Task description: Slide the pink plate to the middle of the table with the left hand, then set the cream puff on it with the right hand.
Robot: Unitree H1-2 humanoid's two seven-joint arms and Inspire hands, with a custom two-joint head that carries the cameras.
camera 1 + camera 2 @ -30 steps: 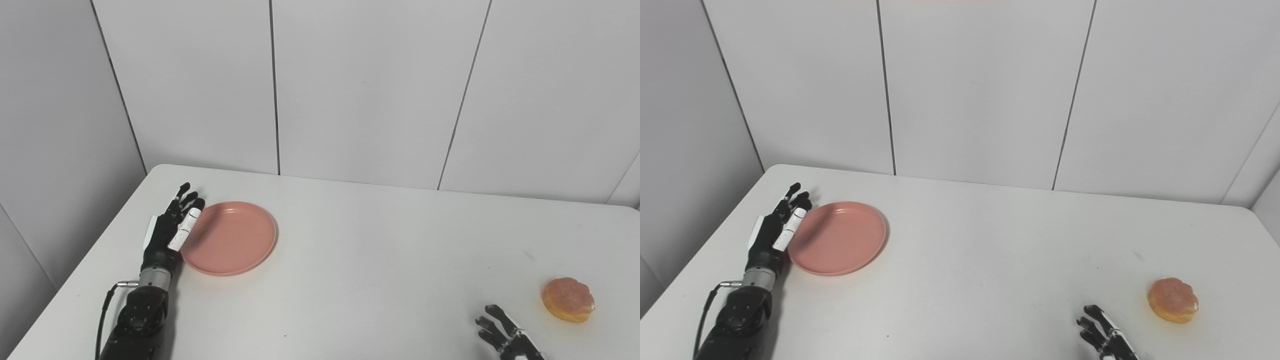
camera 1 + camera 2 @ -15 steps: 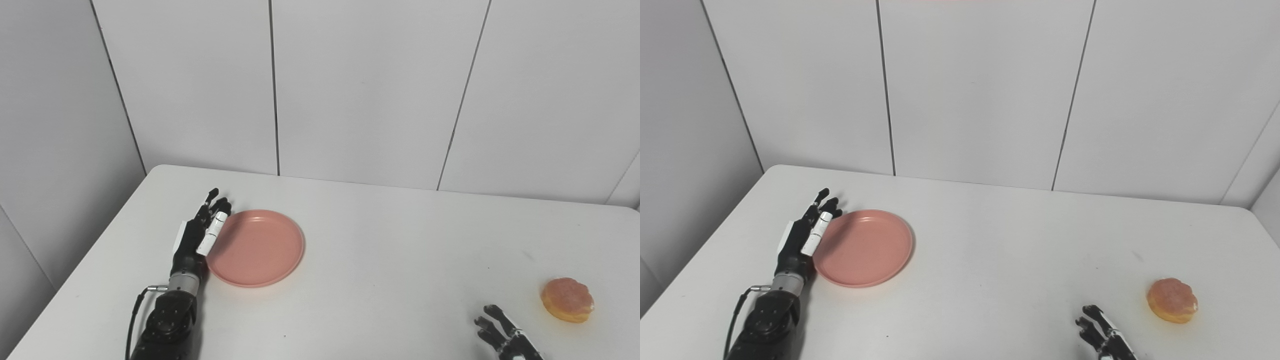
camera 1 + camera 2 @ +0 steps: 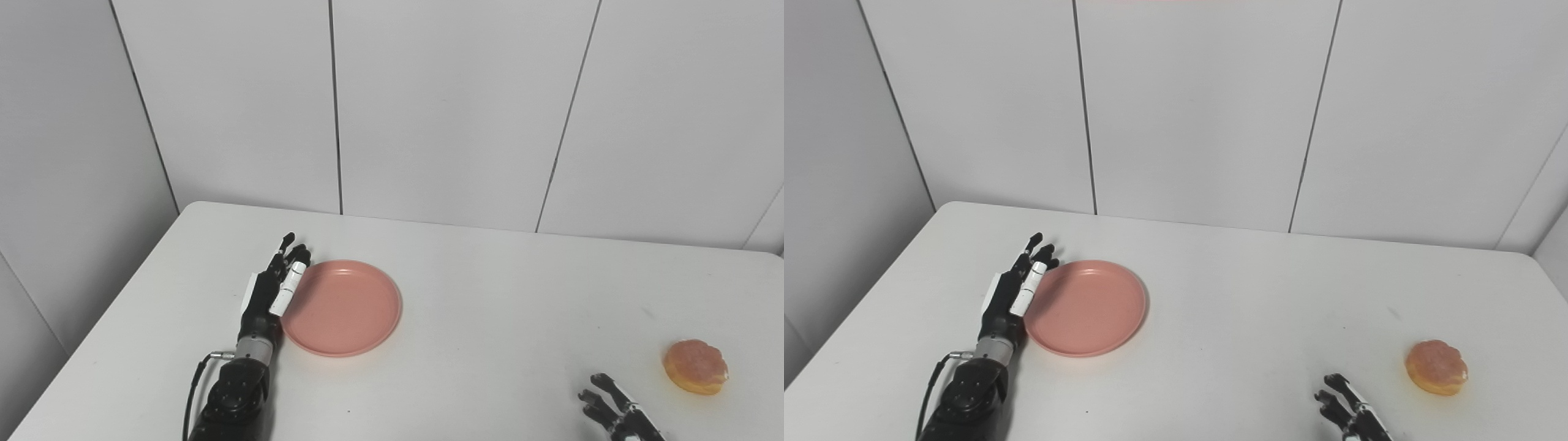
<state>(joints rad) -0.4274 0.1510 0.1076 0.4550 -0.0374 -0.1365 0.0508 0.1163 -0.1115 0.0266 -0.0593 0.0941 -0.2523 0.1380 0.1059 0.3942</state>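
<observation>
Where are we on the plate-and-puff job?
Done: nothing complete. In hand: left hand, fingers straight, presses its edge against the pink plate, which sits left of the table middle. Left: finish the slide, then place the cream puff, untouched near the open right hand.

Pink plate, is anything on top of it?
Nothing lies on the pink plate; its inside is bare. The left robot hand presses its left rim, hiding that edge.
</observation>
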